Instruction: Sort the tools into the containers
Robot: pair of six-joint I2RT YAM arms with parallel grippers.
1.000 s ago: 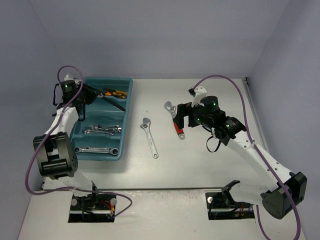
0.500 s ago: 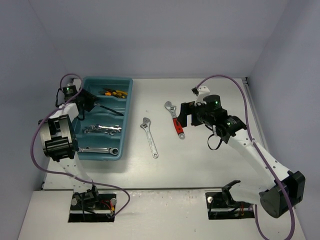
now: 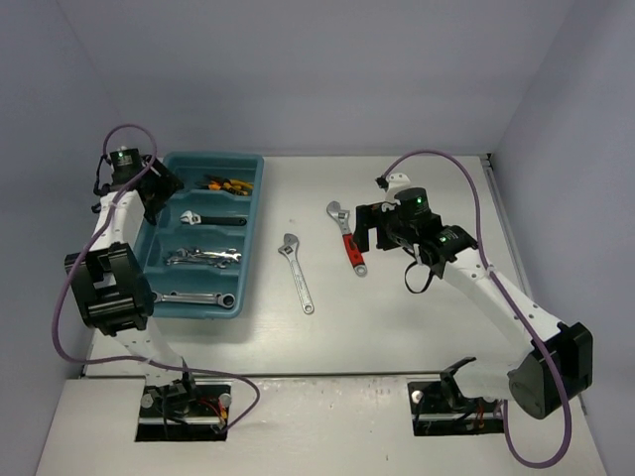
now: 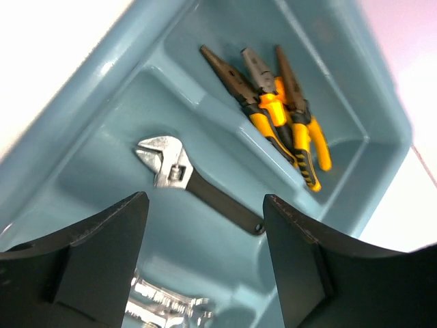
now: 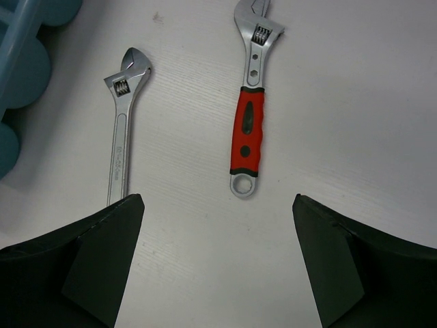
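Pale walls enclose a white table [image 3: 367, 332] with both arms bolted at its near edge.

The left hand [image 4: 205, 205] is spread wide and holds nothing. Its two dark fingers [image 4: 102, 253] frame a black-handled adjustable wrench [image 4: 198, 191], which lies loose in the second compartment from the far end of the teal tray [image 4: 89, 89]. One compartment further away, a cluster of pliers [image 4: 287, 116] with yellow-and-black grips lies at an angle. From above, this hand [image 3: 159, 188] sits at the tray's [image 3: 254, 233] far left corner. Nearer the arm bases, a pile of chrome wrenches [image 3: 203, 257] fills the third compartment, and a single combination wrench [image 3: 193, 297] lies in the nearest.

The right hand [image 5: 217, 205] is also wide open and empty, above bare table. Just beyond its fingertips lies a red-handled adjustable wrench [image 5: 249, 123], jaw end pointing away. A silver adjustable wrench [image 5: 121, 130] lies to its left, roughly parallel and apart from it. Seen from above, this hand [image 3: 369, 226] is just beside the red-handled wrench [image 3: 349, 238], and the silver one [image 3: 296, 273] lies between that wrench and the tray, touching neither.
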